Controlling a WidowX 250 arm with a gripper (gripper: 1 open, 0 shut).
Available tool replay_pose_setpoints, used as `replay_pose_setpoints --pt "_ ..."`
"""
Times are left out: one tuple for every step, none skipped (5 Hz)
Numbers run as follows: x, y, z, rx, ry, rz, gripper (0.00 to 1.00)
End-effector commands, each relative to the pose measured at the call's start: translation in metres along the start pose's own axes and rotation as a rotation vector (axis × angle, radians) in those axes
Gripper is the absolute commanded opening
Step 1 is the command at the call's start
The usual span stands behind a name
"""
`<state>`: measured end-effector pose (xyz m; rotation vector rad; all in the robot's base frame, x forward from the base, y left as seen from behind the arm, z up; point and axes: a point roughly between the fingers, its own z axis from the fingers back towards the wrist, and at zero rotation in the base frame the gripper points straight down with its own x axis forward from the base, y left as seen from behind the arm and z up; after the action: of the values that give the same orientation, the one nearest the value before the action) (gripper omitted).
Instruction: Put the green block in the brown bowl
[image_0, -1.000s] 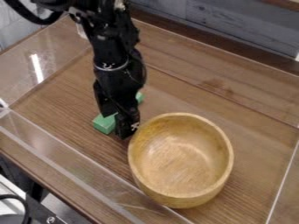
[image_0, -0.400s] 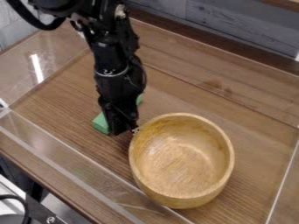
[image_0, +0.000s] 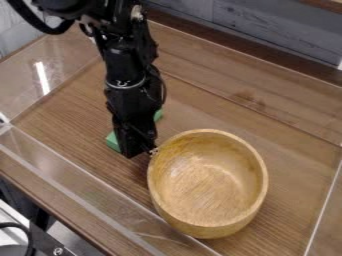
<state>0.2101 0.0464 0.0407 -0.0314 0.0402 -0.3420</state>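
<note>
Only one camera view, looking down across the table (image_0: 267, 110). The gripper (image_0: 134, 146) points straight down, fingers shut in front of the green block (image_0: 116, 139), which sits on the wood just left of the brown bowl (image_0: 207, 180). Only a bit of green shows on each side of the fingers, the rest is hidden behind them. Block looks flat on the table, not lifted yet as far as I can tell. Gripping from above makes sense since the bar lies low and flat. The bowl is empty, rim very near the gripper, so the carry looks short: lift clear of the thick rim, shift right, drop. A clear wall (image_0: 80, 200) runs along the near table edge.
</note>
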Motion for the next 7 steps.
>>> replay_pose_setpoints --pt "0.003 0.003 0.012 0.015 -0.026 0.02 0.0" --pt "0.001 0.0 0.014 0.004 -0.013 0.034 0.0" --pt "-0.001 -0.001 0.015 -0.006 -0.001 0.046 0.0" --pt "-0.002 -0.003 0.017 -0.015 0.01 0.057 0.0" --pt "-0.005 -0.009 0.025 -0.034 0.026 0.121 0.0" --pt "-0.007 -0.014 0.034 -0.049 0.039 0.165 0.0" --pt "-0.008 -0.021 0.044 -0.059 0.048 0.193 0.0"
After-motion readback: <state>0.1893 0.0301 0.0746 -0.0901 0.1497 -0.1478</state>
